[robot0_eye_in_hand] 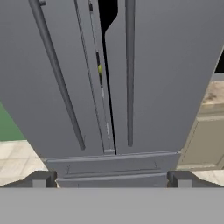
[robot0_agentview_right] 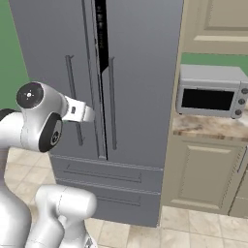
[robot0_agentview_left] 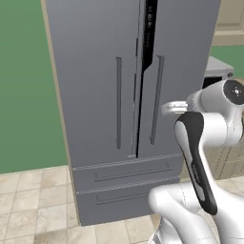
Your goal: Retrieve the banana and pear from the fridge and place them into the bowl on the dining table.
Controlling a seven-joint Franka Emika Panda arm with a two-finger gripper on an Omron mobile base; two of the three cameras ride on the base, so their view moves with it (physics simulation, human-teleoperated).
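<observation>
The dark grey fridge (robot0_agentview_left: 95,95) (robot0_agentview_right: 145,72) (robot0_eye_in_hand: 175,87) stands straight ahead of me. Its doors are ajar by a narrow gap, just left of the black control panel. Through that gap a sliver of yellow-green, the pear (robot0_eye_in_hand: 99,69), peeks out. The banana is hidden inside the fridge. My gripper (robot0_eye_in_hand: 111,180) is open and empty, a short way in front of the doors at the level of the two long handles (robot0_eye_in_hand: 130,74). The bowl and the dining table are out of view.
Two closed drawers (robot0_agentview_left: 124,183) sit under the fridge doors. Right of the fridge, a steel microwave (robot0_agentview_right: 210,92) rests on a stone counter (robot0_agentview_right: 203,127) over beige cabinets. A green wall lies to the left, with tiled floor (robot0_agentview_left: 33,200) in front.
</observation>
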